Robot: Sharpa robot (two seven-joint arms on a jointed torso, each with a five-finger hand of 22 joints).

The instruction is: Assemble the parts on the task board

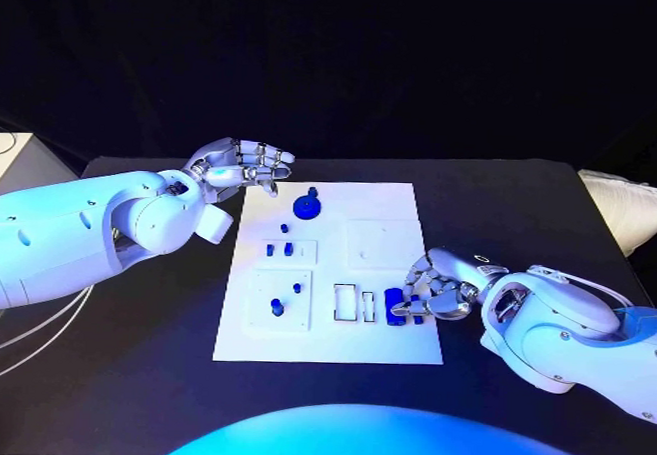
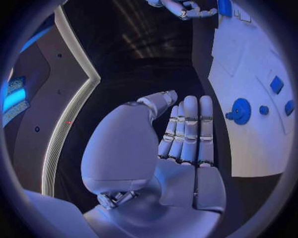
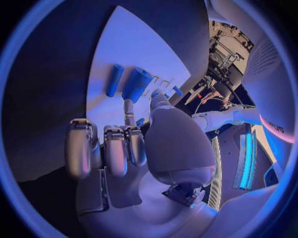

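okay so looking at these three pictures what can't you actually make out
- Head view: whether the right hand touches or grips the blue part beside it; its fingers cover the contact.
- Right wrist view: the same contact, hidden behind the fingers.
- Head view: the small blue parts on the task board are too small to tell shape or whether seated.
- Left wrist view: the board's far end is cut off by the circle's rim, beyond the round blue part.

Dim room under blue light; head view sharp; wrist views bend, perhaps slightly blurred at rims.

One task board [image 1: 394, 205], two hands, and about six small blue parts [image 1: 308, 205].
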